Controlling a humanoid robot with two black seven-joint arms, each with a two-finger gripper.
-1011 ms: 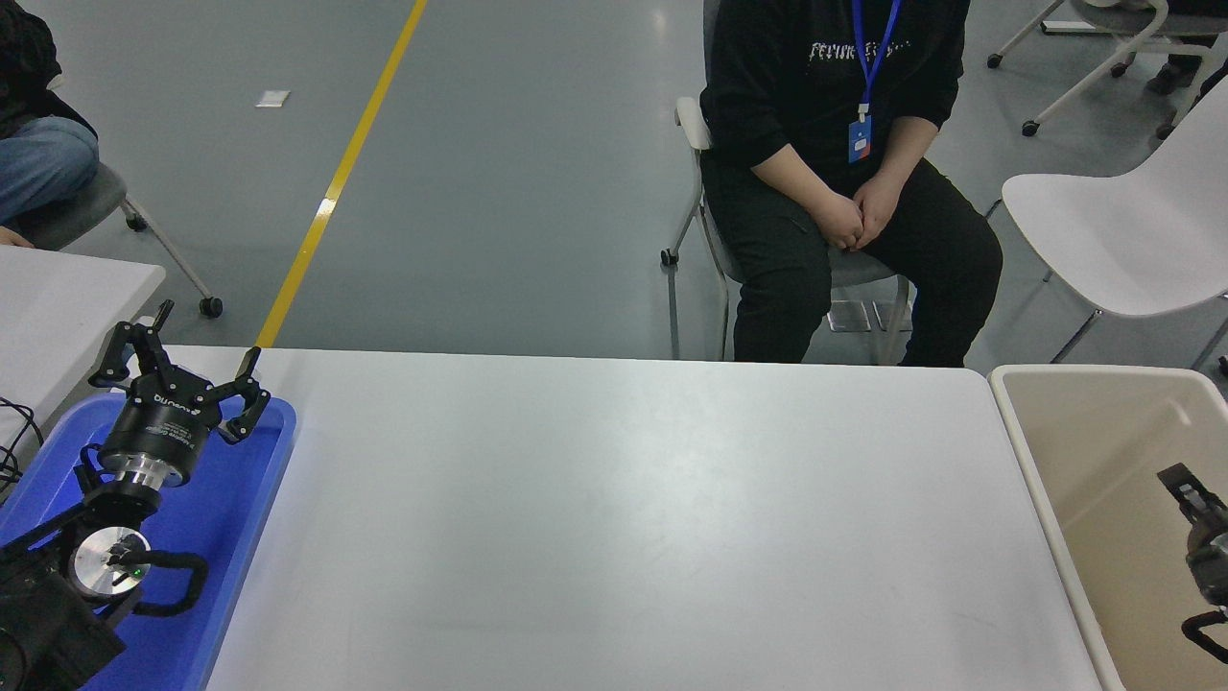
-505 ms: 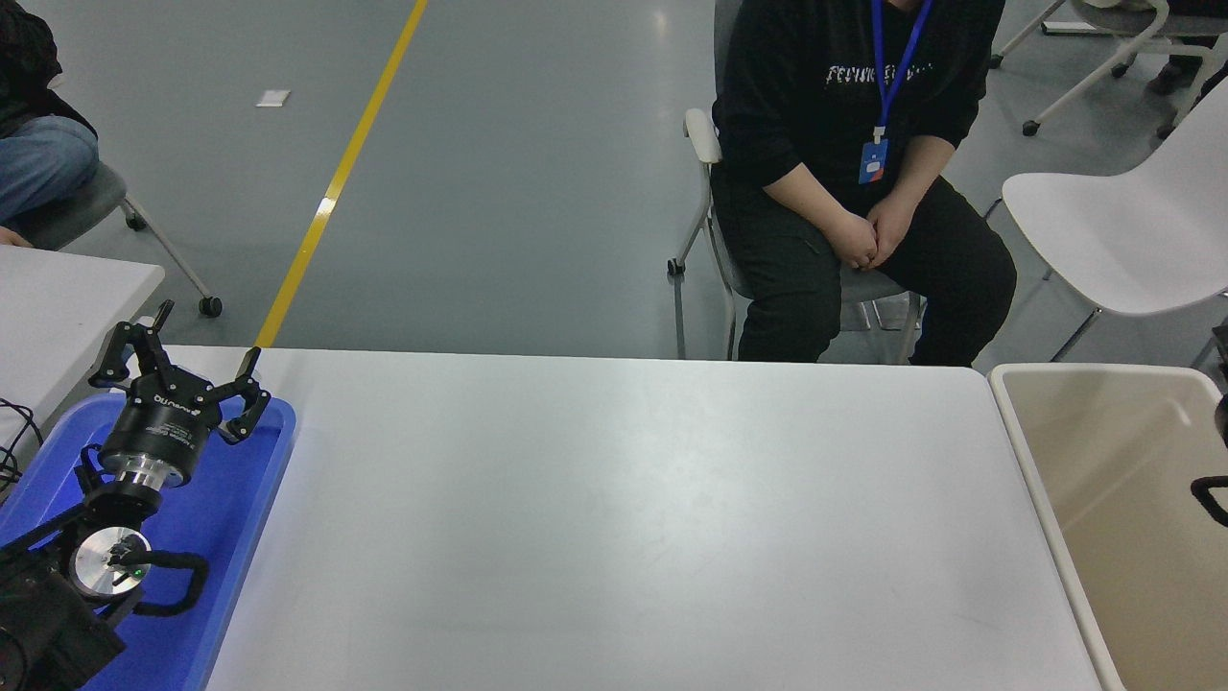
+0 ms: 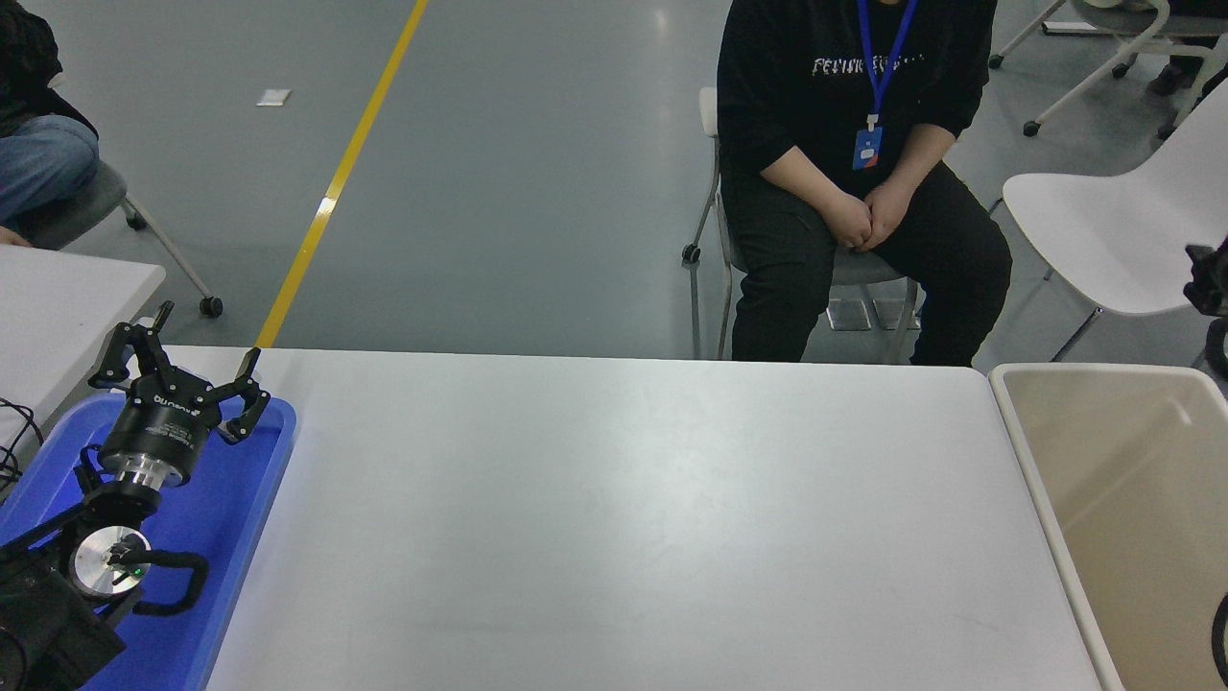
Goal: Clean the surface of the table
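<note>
Right gripper point(image 3: 1207, 280) has risen from the beige bin point(image 3: 1055, 499), finger state indeterminable; left gripper point(image 3: 182, 369) parked open, empty; table surface point(image 3: 614, 518) appears clear.

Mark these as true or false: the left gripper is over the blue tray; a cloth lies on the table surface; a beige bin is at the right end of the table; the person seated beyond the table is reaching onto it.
1. The left gripper hangs over the blue tray: true; its fingers are spread open.
2. A cloth lies on the table surface: false; nothing is seen lying on it.
3. A beige bin is at the table's right end: true.
4. The person reaches onto the table: false; the hands are clasped in the lap.
</note>
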